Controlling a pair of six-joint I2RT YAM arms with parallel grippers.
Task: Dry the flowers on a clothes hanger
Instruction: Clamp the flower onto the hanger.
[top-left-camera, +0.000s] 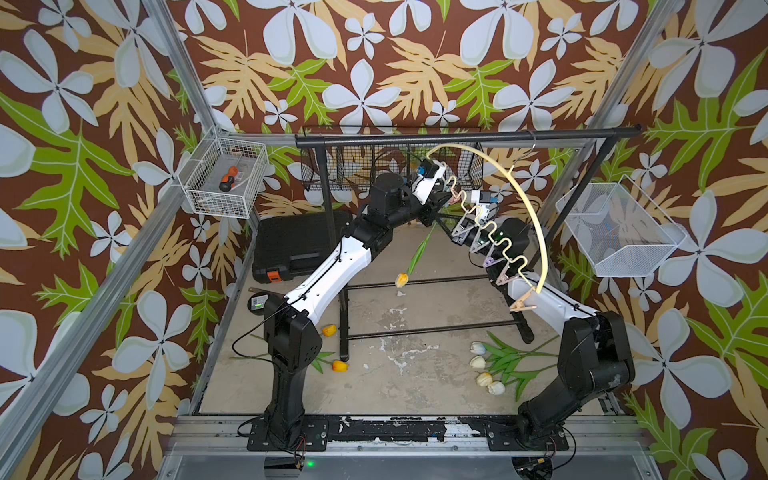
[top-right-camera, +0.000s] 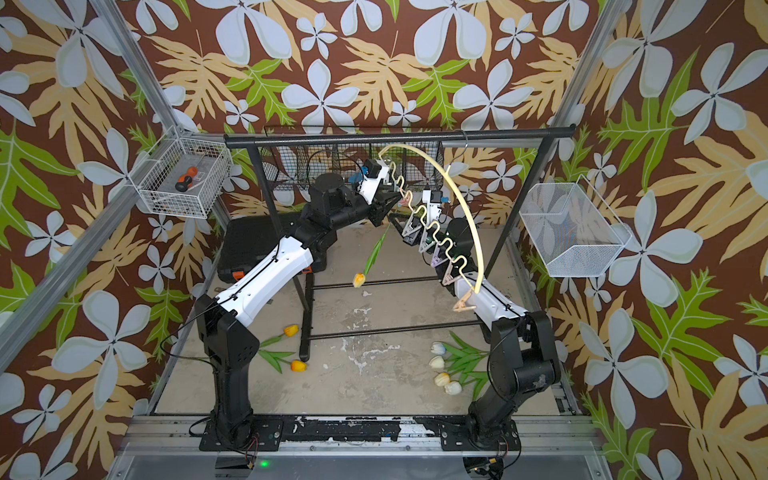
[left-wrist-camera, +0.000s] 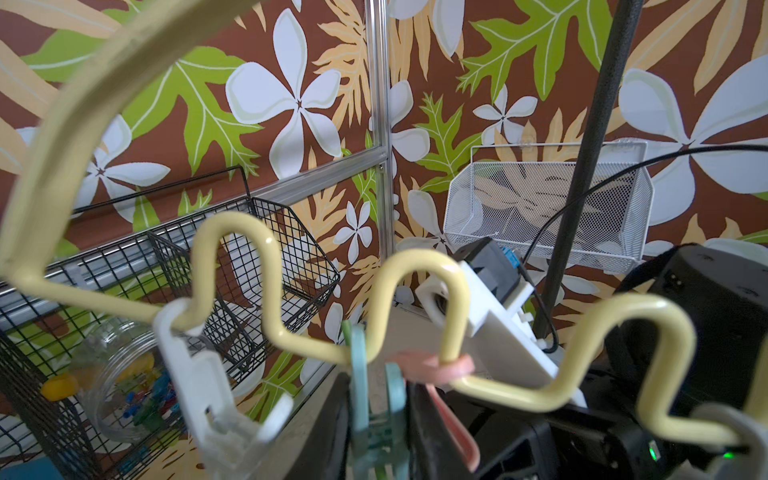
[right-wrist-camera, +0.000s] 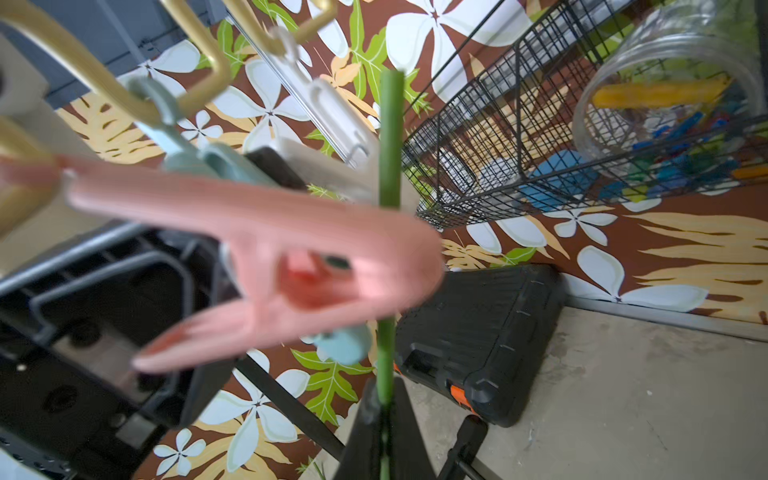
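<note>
Six tulips (top-left-camera: 484, 379) lay on the table (top-left-camera: 415, 386); at the hanger (left-wrist-camera: 45, 166) (hooked on the rack (top-left-camera: 457, 137)) a pink clothespin (right-wrist-camera: 257, 245) crowded both raised arms, left gripper (left-wrist-camera: 378, 415) squeezing a teal clothespin (left-wrist-camera: 359, 374), right gripper (right-wrist-camera: 384, 415) clamping a seventh tulip (right-wrist-camera: 390, 137).

text readable: none | brands, numbers: none | small black device (top-left-camera: 258, 302), left floor: green marking too blurred
</note>
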